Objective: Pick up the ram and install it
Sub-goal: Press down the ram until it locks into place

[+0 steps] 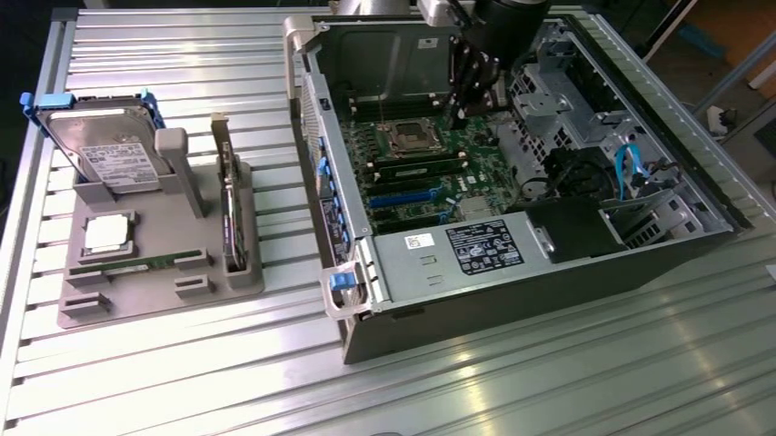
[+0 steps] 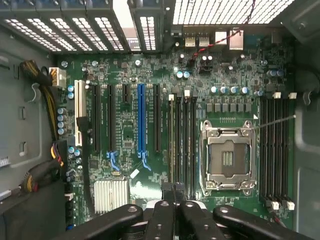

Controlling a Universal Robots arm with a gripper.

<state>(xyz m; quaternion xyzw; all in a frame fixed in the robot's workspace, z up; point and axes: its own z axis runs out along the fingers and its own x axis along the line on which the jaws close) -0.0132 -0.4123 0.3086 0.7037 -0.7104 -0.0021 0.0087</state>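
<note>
Ram point(image 2: 171, 145) stands in its slot, beneath closed jaws.

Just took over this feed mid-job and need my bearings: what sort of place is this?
Likely a computer assembly or repair bench. An open PC case lies on a ribbed metal table, its motherboard exposed, and a grey fixture beside it holds a hard drive and other parts.

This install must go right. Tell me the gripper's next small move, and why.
Probably rise a little, away from the board. The shut black gripper sits at one end of what looks like the long thin green ram stick, standing edge-up in a slot beside the silver square processor socket; whether it is fully seated cannot be told.
</note>
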